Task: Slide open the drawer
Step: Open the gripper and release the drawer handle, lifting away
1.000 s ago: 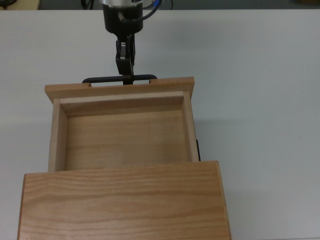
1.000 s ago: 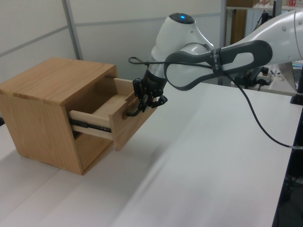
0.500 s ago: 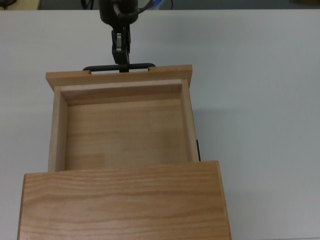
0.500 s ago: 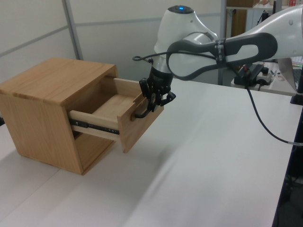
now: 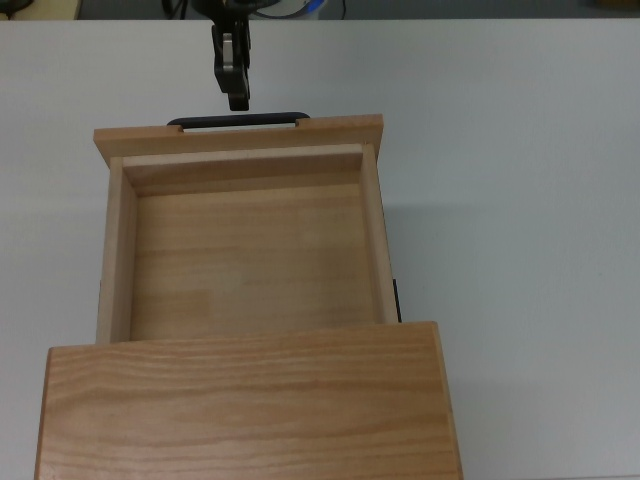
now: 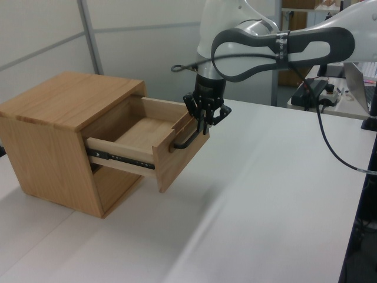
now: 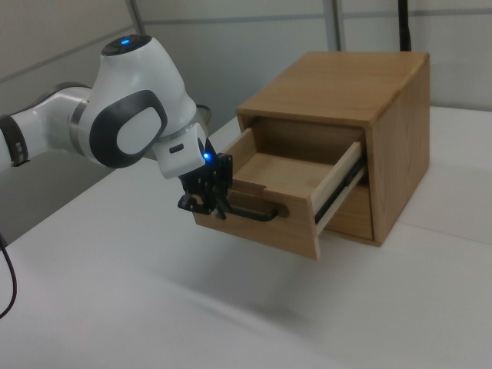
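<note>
Wooden drawer standing well out; gripper hanging just beyond handle, finger spread unclear; showing no writing.

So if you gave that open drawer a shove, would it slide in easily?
Probably: the drawer rides on metal runners, so it should glide straight. It looks empty, so likely light. The cabinet might shift on the smooth table.

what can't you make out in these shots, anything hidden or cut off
- Handle: in the right view the gripper covers one end.
- Gripper: the top view's upper edge cuts off everything above the jaws; whether the jaws are closed on the handle is unclear in all views.
- Cabinet: the top view's bottom edge cuts it off.
- Back of the drawer: under the cabinet top in all views.
</note>
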Controlling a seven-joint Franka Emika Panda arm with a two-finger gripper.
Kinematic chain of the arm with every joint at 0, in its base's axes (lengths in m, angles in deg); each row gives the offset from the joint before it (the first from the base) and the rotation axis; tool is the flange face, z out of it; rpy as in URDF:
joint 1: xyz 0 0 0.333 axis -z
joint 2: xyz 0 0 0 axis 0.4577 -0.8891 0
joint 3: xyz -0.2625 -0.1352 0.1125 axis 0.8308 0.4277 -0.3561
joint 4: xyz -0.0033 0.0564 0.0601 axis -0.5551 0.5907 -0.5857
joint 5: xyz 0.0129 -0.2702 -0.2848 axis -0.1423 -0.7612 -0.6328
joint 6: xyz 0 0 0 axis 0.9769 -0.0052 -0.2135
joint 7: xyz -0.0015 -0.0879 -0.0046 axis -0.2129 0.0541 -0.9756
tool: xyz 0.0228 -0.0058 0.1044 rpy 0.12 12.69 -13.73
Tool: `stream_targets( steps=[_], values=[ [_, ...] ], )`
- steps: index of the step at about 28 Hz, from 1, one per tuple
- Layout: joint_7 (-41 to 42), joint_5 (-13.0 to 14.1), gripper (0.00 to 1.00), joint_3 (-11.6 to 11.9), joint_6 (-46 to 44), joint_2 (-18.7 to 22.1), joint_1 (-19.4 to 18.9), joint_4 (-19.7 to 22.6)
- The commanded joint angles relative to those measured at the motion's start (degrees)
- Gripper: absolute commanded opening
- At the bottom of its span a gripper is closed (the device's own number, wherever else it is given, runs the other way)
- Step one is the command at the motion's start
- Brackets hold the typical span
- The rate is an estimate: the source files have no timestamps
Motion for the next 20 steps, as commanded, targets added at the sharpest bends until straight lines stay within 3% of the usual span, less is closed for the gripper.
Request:
stream_targets(
  steps=[1, 6, 10, 11, 14, 15, 19, 20],
  values=[
    [2.47, 0.34, 0.0, 0.32, -1.74, 0.79, 0.01, 0.22],
    [3.43, 0.34, 0.01, 0.32, -2.62, 0.7, 0.1, -2.23],
    [3.43, 0.25, 0.31, 0.32, -4.46, 0.7, 0.53, -4.26],
    [3.96, 0.25, 0.43, 0.32, -4.82, 0.62, 0.54, -5.05],
    [5.1, -0.01, 0.6, 0.32, -5.0, 0.53, 0.54, -6.11],
    [5.36, -0.1, 0.76, 0.32, -5.17, 0.53, 0.54, -6.28],
    [6.77, -0.71, 1.0, 0.23, -7.54, 0.62, 0.54, -6.37],
    [8.08, -0.8, 1.0, 0.14, -8.59, 0.7, 0.45, -6.63]
  ],
)
